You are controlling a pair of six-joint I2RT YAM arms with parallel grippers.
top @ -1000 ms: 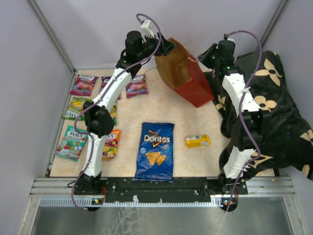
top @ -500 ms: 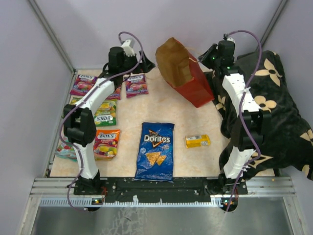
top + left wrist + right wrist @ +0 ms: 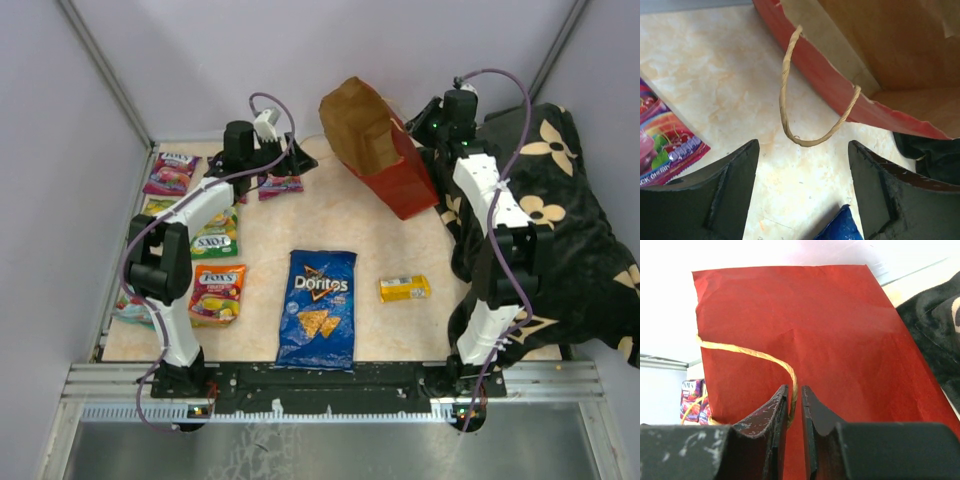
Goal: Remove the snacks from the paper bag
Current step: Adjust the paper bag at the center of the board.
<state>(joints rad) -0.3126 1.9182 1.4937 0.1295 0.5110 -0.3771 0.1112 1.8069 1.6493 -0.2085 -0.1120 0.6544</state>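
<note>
So, the paper bag [image 3: 385,165] is sitting at the far right of the table [image 3: 330,225]. It's leaning over with its mouth gaping toward the far left, so the top camera is looking straight into the brown inside. Its right side is pressing up against the black flowered cushion [image 3: 560,230].

The right gripper [image 3: 794,390] is pinching one twine handle [image 3: 747,351], jaws nearly together with just the cord in the gap. The bag's red wall is filling most of the right wrist view.

The left gripper [image 3: 802,147] is hovering well above the far left of the table, jaws standing wide apart with nothing between them. The other handle loop [image 3: 790,95] is drooping off the bag's red rim just beyond the fingertips, not touching them. A purple packet [image 3: 665,145] is lying flat below the left finger.

Snacks-wise, everything I can see is lying out on the table:
- The Doritos bag [image 3: 318,308] is lying flat near the middle, toward the near edge.
- The yellow box [image 3: 405,289] is sitting just to its right.
- More Fox's candy is running down the left side — a second purple packet [image 3: 172,172] at the far corner, then a green packet [image 3: 215,232], an orange packet [image 3: 218,292], and a teal packet [image 3: 125,305] half hiding behind the left arm.

Can't tell whether anything is lying deeper inside the bag.
</note>
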